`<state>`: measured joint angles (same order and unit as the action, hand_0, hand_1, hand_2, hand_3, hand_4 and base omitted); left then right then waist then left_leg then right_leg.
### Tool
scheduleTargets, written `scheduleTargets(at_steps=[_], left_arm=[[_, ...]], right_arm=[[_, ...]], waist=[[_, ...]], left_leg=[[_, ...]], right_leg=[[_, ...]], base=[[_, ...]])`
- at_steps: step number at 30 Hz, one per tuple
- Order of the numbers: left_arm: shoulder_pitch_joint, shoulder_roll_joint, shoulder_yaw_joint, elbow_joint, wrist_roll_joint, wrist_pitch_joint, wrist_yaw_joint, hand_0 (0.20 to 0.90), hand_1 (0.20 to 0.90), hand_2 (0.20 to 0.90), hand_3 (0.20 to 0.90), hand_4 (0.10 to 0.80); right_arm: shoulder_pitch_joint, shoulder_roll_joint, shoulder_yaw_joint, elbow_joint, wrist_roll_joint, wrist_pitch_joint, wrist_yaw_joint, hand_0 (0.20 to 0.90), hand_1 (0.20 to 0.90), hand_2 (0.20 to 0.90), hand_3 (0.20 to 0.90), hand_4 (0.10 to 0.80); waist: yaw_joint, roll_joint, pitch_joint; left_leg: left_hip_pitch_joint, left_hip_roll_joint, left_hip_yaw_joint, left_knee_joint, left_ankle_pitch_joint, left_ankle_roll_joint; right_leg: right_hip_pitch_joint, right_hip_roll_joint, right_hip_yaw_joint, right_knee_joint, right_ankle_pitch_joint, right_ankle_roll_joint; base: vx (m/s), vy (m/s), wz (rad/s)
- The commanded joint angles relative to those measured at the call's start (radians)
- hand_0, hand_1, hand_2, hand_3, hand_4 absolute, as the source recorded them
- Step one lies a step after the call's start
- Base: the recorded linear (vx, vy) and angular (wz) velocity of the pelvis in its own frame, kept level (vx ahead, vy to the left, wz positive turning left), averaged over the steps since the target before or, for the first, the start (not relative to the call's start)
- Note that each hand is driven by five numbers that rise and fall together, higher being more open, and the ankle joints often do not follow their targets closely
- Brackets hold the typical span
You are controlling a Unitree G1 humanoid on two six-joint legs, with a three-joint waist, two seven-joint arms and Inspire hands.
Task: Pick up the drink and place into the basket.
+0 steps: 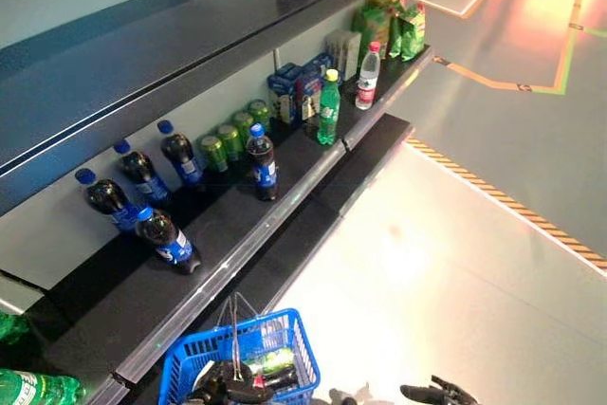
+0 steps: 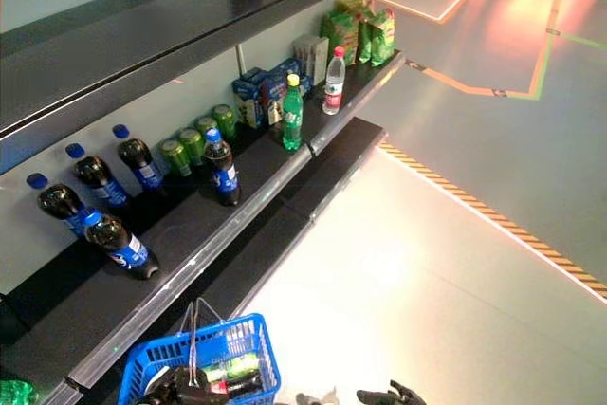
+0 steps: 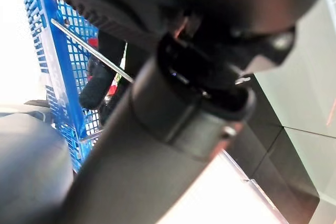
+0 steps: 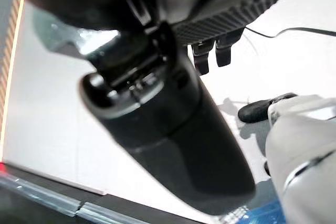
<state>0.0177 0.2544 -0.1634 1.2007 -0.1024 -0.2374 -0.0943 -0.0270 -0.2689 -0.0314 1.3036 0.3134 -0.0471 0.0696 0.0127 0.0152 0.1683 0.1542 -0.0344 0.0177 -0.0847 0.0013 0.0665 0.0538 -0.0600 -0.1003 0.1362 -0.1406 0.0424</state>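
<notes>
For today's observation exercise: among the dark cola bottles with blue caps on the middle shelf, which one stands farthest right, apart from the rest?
The cola bottle standing alone near the shelf's front edge, in front of the green cans. The other four cluster further left.

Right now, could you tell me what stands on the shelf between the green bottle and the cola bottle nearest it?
Nothing: between the green bottle and the cola bottle, the shelf is bare, in both eye views.

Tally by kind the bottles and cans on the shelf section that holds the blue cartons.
Blue-capped cola bottles: 5
Green cans: 4
Green bottle with yellow cap: 1
Clear water bottle with red cap: 1
Total: 11
</notes>
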Motion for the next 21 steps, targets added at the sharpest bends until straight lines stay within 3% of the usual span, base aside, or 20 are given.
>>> scheduleTargets(at_steps=[1, 5, 13, 15, 17, 19, 20, 21], left_arm=[[-0.038, 0.082, 0.019, -0.072, -0.019, -0.099, 0.018, 0.300, 0.300, 0.300, 0.200, 0.100], [-0.047, 0.088, 0.022, -0.052, -0.007, -0.088, 0.029, 0.300, 0.300, 0.300, 0.200, 0.100], [-0.057, 0.108, 0.039, -0.052, 0.002, -0.070, 0.026, 0.300, 0.300, 0.300, 0.200, 0.100], [-0.051, 0.108, 0.044, -0.054, 0.014, -0.066, 0.023, 0.300, 0.300, 0.300, 0.200, 0.100], [-0.046, 0.106, 0.045, -0.055, 0.014, -0.068, 0.020, 0.300, 0.300, 0.300, 0.200, 0.100], [-0.029, 0.105, 0.057, -0.063, 0.008, -0.053, 0.021, 0.300, 0.300, 0.300, 0.200, 0.100], [-0.022, 0.104, 0.059, -0.067, 0.000, -0.051, 0.018, 0.300, 0.300, 0.300, 0.200, 0.100], [-0.010, 0.095, 0.060, -0.078, -0.024, -0.059, 0.009, 0.300, 0.300, 0.300, 0.200, 0.100]], right_arm=[[0.015, -0.041, -0.038, 0.026, 0.013, -0.034, -0.023, 0.900, 0.900, 0.900, 0.900, 0.800], [-0.012, -0.050, -0.046, 0.025, 0.030, -0.013, -0.035, 0.900, 0.900, 0.900, 0.900, 0.800], [-0.020, -0.050, -0.064, 0.024, 0.031, -0.008, -0.043, 0.900, 0.900, 0.900, 0.900, 0.800], [-0.024, -0.054, -0.055, 0.032, 0.033, -0.005, -0.032, 0.900, 0.900, 0.900, 0.900, 0.800], [-0.026, -0.053, -0.051, 0.034, 0.029, -0.003, -0.028, 0.900, 0.900, 0.900, 0.900, 0.800], [-0.029, -0.050, -0.035, 0.030, 0.005, 0.015, -0.029, 0.900, 0.900, 0.900, 0.900, 0.800], [-0.027, -0.050, -0.024, 0.027, 0.005, 0.020, -0.032, 0.900, 0.900, 0.900, 0.900, 0.800], [-0.022, -0.053, -0.006, 0.019, -0.006, 0.021, -0.011, 0.900, 0.900, 0.900, 0.900, 0.800]], waist=[[0.021, -0.040, -0.049], [0.021, -0.045, -0.060], [0.016, -0.045, -0.068], [0.016, -0.049, -0.075], [0.017, -0.051, -0.076], [0.021, -0.055, -0.078], [0.020, -0.052, -0.078], [0.022, -0.049, -0.071]], left_leg=[[-0.050, -0.027, 0.082, 0.070, -0.037, -0.052], [-0.028, -0.020, 0.085, 0.086, -0.074, -0.059], [-0.025, 0.011, 0.072, 0.165, -0.135, -0.070], [-0.028, 0.024, 0.046, 0.200, -0.161, -0.072], [-0.030, 0.031, 0.040, 0.215, -0.167, -0.078], [-0.026, 0.059, 0.028, 0.240, -0.184, -0.089], [-0.025, 0.072, 0.021, 0.251, -0.171, -0.102], [-0.050, 0.100, -0.018, 0.311, -0.100, -0.133]], right_leg=[[-0.026, -0.107, 0.031, -0.167, 0.266, 0.109], [-0.051, -0.154, 0.027, -0.211, 0.332, 0.124], [-0.074, -0.211, 0.047, -0.221, 0.350, 0.137], [-0.058, -0.190, 0.081, -0.223, 0.313, 0.140], [-0.051, -0.184, 0.083, -0.223, 0.309, 0.139], [-0.037, -0.172, 0.065, -0.206, 0.281, 0.129], [-0.031, -0.161, 0.067, -0.200, 0.277, 0.118], [-0.016, -0.128, 0.081, -0.191, 0.257, 0.088]], base=[[0.156, -0.115, 0.29], [0.183, -0.164, 0.25], [0.189, -0.280, 0.23], [0.269, -0.480, 0.21], [0.153, -0.268, 0.26], [0.194, -0.340, 0.24], [0.153, -0.356, 0.19], [0.127, -0.431, 0.26]])
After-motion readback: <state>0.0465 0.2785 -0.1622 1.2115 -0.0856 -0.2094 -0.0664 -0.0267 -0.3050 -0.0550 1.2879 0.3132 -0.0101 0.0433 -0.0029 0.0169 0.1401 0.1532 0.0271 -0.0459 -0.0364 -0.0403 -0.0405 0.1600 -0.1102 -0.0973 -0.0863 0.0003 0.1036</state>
